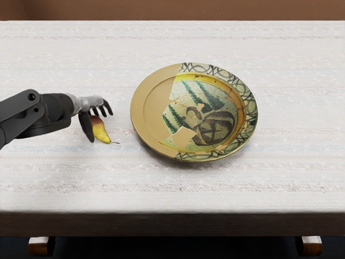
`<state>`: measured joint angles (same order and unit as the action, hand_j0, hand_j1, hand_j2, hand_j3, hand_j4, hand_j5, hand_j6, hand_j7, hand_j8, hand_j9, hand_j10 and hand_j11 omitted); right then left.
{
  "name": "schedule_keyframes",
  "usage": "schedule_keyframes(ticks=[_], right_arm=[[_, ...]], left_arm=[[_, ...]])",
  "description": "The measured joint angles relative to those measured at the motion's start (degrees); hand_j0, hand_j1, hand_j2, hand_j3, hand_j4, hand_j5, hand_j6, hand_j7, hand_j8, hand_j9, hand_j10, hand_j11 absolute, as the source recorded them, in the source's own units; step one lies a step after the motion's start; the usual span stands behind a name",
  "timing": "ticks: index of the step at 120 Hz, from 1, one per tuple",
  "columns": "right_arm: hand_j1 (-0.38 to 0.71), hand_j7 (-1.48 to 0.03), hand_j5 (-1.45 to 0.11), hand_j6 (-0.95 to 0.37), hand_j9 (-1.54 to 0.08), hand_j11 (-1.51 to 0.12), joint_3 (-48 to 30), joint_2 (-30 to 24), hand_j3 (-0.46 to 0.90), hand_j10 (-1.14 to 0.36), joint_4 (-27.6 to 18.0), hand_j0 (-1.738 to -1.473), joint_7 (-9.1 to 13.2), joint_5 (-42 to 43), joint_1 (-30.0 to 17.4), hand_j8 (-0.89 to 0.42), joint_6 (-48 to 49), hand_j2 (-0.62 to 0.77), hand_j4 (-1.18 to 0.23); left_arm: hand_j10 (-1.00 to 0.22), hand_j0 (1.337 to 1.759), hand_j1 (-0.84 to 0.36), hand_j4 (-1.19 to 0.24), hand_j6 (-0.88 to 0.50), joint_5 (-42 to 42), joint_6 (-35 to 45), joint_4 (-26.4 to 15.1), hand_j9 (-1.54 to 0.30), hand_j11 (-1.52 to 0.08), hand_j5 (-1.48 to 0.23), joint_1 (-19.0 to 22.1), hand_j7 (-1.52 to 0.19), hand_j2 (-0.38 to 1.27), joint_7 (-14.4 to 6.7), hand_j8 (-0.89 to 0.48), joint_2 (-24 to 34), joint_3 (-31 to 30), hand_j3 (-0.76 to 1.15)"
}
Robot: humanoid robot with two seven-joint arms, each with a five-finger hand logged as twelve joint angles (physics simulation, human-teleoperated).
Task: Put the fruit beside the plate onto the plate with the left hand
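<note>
Table [172,189]: pale, faintly striped top with a dark front edge nearest the camera. Two wooden feet show below it at the bottom corners.
Fruit [100,131]: small and yellow, with a brownish upper end and a thin stem pointing right. It lies on the table, left of the plate and apart from it, none of it on the plate.
Left hand [92,111]: directly above and to the left of the fruit. The dark fingers [108,109] are spread and curl downward, just above and right of the fruit's upper end, and are not wrapped around it. The thumb [86,125] hangs down along the fruit's left side. Thumb contact with the fruit cannot be determined.
Left arm: grey, enters from the left edge and sits low over the table.
Plate [141,116]: round, shallow, near the table centre. The left part is plain tan. The right part carries a green and dark painted pattern with a looped border. Nothing lies on it.
Background: brown surface behind the far table edge.
</note>
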<state>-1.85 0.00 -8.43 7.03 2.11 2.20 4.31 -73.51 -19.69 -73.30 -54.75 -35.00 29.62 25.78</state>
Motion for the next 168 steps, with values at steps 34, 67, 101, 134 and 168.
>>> schedule_keyframes(ticks=[34,67,101,134,168], right_arm=[[-0.35,0.00,0.00,0.00,0.00,0.00,0.0,0.0,0.00,0.00,0.0,-1.658,0.0,0.0,0.0,0.00,0.0,0.00,0.00],[-0.35,0.00,0.00,0.00,0.00,0.00,0.0,0.0,0.00,0.00,0.0,-1.658,0.0,0.0,0.0,0.00,0.0,0.00,0.00],[-0.35,0.00,0.00,0.00,0.00,0.00,0.0,0.0,0.00,0.00,0.0,-1.658,0.0,0.0,0.0,0.00,0.0,0.00,0.00],[-0.35,0.00,0.00,0.00,0.00,0.00,0.0,0.0,0.00,0.00,0.0,-1.658,0.0,0.0,0.0,0.00,0.0,0.00,0.00],[-0.35,0.00,0.00,0.00,0.00,0.00,0.0,0.0,0.00,0.00,0.0,-1.658,0.0,0.0,0.0,0.00,0.0,0.00,0.00]], left_arm=[[-0.51,1.657,-0.24,-0.52,-0.52,0.0,0.1,0.1,-0.67,-0.67,-0.66,0.2,-0.66,0.15,0.0,-0.44,0.2,-1.1,0.00],[-0.60,1.654,-0.27,-0.67,-0.58,0.0,0.1,0.1,-0.85,-0.86,-0.81,0.6,-0.83,0.35,0.0,-0.48,0.6,-1.7,0.00],[-0.51,1.649,-0.31,-0.73,-0.52,2.5,-0.2,0.8,-0.98,-0.99,-0.96,-0.1,-0.98,0.38,0.0,-0.40,0.9,-1.4,0.00],[-0.49,1.651,-0.34,-0.72,-0.47,16.2,-0.3,6.7,-1.00,-1.02,-1.02,-4.1,-1.02,0.43,0.0,-0.36,4.5,2.8,0.00],[-0.49,1.655,-0.35,-0.74,-0.48,32.7,-0.4,10.6,-1.00,-1.01,-1.01,-10.2,-1.00,0.43,0.0,-0.37,6.0,6.6,0.00]])
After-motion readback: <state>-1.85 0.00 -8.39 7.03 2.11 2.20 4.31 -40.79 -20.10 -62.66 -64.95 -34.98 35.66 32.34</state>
